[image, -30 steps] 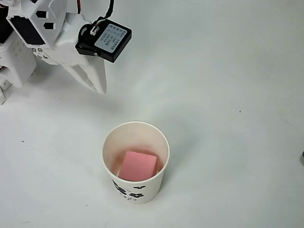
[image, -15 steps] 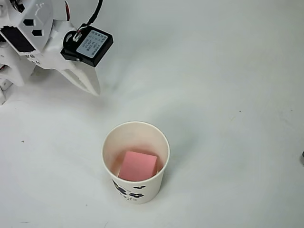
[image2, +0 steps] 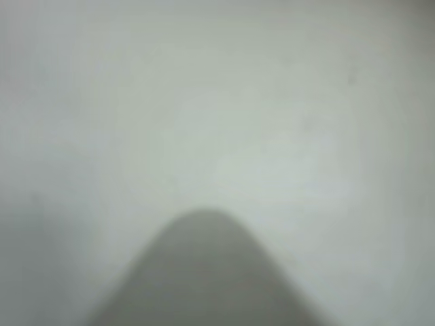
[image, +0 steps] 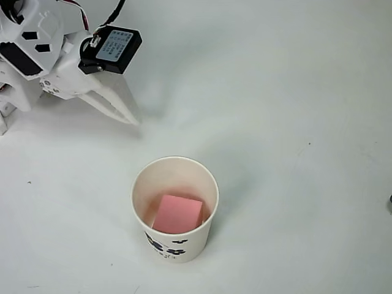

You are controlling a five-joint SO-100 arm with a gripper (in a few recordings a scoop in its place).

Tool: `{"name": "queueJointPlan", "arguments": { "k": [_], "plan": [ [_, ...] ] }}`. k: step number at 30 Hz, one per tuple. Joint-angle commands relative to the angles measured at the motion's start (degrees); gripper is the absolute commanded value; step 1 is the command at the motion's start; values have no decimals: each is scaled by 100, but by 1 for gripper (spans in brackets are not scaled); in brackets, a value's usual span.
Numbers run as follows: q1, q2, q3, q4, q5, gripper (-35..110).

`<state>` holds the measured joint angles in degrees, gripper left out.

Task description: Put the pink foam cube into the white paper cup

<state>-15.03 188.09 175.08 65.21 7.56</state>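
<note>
Down inside the white paper cup [image: 174,208], at the lower middle of the overhead view, the pink foam cube [image: 177,214] lies flat on the bottom, so the placing looks done. Well apart, up and to the left, the gripper [image: 122,113] holds nothing, its fingers drawn together to one point aimed down-right toward the cup.

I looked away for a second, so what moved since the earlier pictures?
In the overhead view the arm stayed near the upper left, and the end effector swung so its tip now points down-right, toward the white paper cup. Nothing was grabbed or let go. The pink foam cube stayed inside the cup, which did not move.
</note>
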Motion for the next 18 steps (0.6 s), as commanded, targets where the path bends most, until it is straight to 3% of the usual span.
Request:
{"name": "queueJointPlan", "arguments": {
  "k": [1, 18],
  "plan": [
    [-9, 149, -18, -79, 35, 0],
    [308, 149, 18, 501, 501, 0]
  ]
}}
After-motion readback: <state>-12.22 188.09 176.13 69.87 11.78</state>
